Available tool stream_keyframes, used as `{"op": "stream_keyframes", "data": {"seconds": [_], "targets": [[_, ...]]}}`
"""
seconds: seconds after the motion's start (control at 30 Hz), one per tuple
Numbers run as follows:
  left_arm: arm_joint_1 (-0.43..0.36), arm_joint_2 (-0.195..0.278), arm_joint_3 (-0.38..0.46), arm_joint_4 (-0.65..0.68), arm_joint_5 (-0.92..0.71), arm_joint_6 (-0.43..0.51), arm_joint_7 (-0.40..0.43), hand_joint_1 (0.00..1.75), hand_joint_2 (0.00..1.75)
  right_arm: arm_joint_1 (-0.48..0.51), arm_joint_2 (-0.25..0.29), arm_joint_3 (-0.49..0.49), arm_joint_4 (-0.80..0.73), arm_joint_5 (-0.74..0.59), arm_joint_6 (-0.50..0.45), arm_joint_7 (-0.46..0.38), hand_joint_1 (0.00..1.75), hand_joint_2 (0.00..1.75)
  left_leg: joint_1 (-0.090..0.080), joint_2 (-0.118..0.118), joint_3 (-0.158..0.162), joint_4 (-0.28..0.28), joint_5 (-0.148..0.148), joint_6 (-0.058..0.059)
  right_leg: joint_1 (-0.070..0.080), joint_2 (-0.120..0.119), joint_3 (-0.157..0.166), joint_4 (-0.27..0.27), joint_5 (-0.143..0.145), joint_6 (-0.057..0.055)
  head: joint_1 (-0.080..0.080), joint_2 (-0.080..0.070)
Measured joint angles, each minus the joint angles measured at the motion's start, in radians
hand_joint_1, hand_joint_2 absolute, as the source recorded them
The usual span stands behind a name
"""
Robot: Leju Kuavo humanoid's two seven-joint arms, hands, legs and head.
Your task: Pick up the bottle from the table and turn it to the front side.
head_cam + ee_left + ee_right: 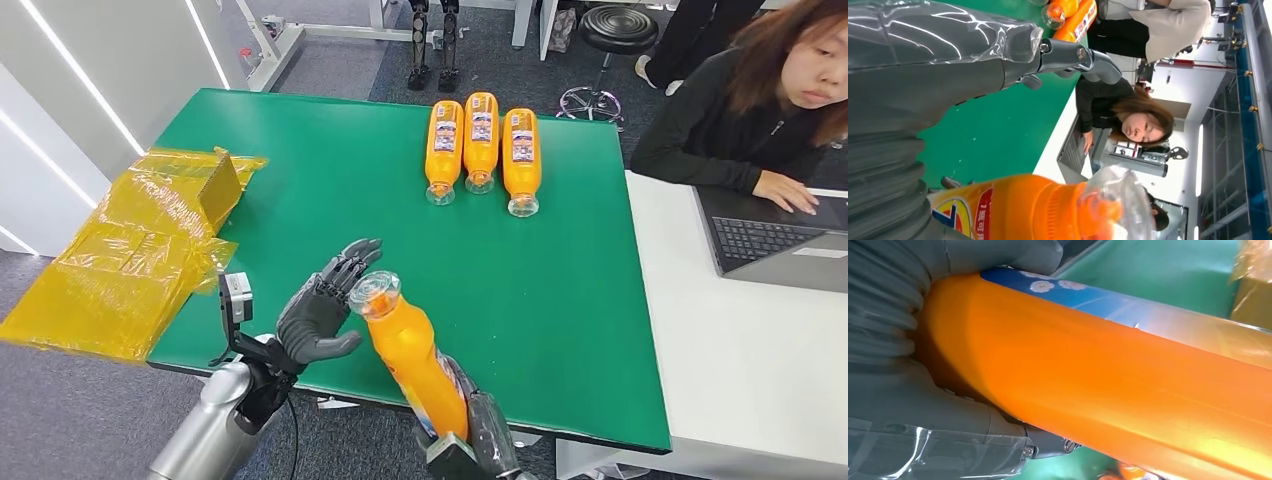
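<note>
Currently right hand grips bottle by its lower body, tilted above green table's near edge. Left hand beside the cap, fingers spread, holding nothing.

Four orange bottles: three lying side by side on the green desk, one held up; one laptop.
</note>
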State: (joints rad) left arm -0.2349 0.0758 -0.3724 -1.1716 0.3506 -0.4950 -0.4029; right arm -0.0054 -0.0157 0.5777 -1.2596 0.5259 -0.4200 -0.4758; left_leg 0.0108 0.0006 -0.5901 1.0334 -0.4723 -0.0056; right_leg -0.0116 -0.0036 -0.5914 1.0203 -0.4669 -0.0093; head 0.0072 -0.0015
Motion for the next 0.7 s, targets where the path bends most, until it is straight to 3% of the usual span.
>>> {"op": "stream_keyframes", "data": {"seconds": [0.43,0.7], "targets": [[-0.003,-0.023,-0.074,-0.089,0.027,-0.008,0.068,0.0,1.75,-0.048,0.042,0.004,0.06,-0.015,0.038,-0.046,1.75,1.75,0.0,0.0,0.0,0.0,0.0,0.0,0.0,0.0,0.0,0.0,0.0,0.0,0.0,0.0],[-0.045,0.013,-0.083,-0.118,0.089,-0.032,0.09,0.0,1.75,-0.073,0.056,0.019,0.1,-0.04,0.032,-0.069,1.75,1.75,0.0,0.0,0.0,0.0,0.001,-0.001,0.0,0.0,0.0,0.001,0.0,0.0,0.0,0.0]]}}
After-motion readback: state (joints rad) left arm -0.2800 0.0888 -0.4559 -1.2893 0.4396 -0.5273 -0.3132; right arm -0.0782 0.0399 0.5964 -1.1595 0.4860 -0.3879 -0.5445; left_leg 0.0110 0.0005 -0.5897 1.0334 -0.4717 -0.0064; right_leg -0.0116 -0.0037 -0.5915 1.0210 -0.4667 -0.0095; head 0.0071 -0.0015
